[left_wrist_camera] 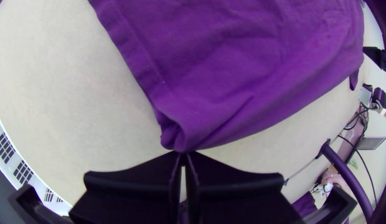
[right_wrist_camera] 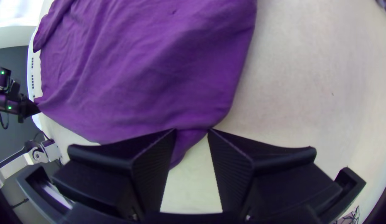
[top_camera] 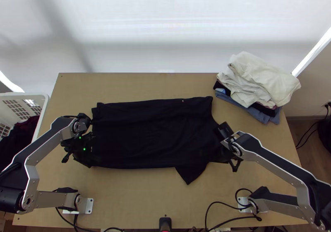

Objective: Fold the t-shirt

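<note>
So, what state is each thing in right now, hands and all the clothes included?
T-shirt: lying lengthwise across the table, one sleeve sticking out on the near side.
Left hand: shut on a bunched corner of the t-shirt.
Right hand: open, part of the t-shirt showing between its fingers.
Clothes pile: stacked, loosely folded, white on top.
Basket: open-topped, holding dark clothes.

The t-shirt has its edge between the right end effector's parted fingers.
</note>
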You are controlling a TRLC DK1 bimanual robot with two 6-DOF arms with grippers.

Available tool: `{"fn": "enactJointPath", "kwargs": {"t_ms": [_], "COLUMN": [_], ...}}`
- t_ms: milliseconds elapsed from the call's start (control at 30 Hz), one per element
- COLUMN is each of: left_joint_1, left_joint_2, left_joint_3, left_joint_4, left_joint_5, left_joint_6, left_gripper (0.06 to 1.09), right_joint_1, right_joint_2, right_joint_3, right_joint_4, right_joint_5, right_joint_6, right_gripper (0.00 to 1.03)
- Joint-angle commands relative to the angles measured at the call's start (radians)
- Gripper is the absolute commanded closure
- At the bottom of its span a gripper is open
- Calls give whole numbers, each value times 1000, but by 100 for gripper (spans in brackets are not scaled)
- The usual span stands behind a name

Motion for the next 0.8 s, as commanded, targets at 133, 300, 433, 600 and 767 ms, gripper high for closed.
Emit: {"fn": "enactJointPath", "kwargs": {"t_ms": [133, 300, 433, 600, 767], "left_joint_1": [31, 83, 127, 133, 135], "left_joint_2": [-27, -21, 14, 51, 83], "left_joint_3": [59, 138, 174, 260, 354], "left_joint_4": [-32, -20, 26, 60, 66], "left_joint_5": [5, 63, 64, 72, 80], "left_joint_6": [15, -11, -40, -114, -164], "left_gripper": [104, 104, 104, 104, 104], "right_joint_1": [2, -70, -148, -148, -148], "right_joint_2": [-27, -127, -139, -139, -95], "right_joint_3": [-34, -32, -27, 71, 198], "right_joint_4": [36, -13, -42, -56, -65], "right_joint_5": [-4, -2, -2, -4, -4], "right_joint_6": [7, -39, -85, -79, -77], "right_gripper": [100, 100, 100, 100, 100]}}
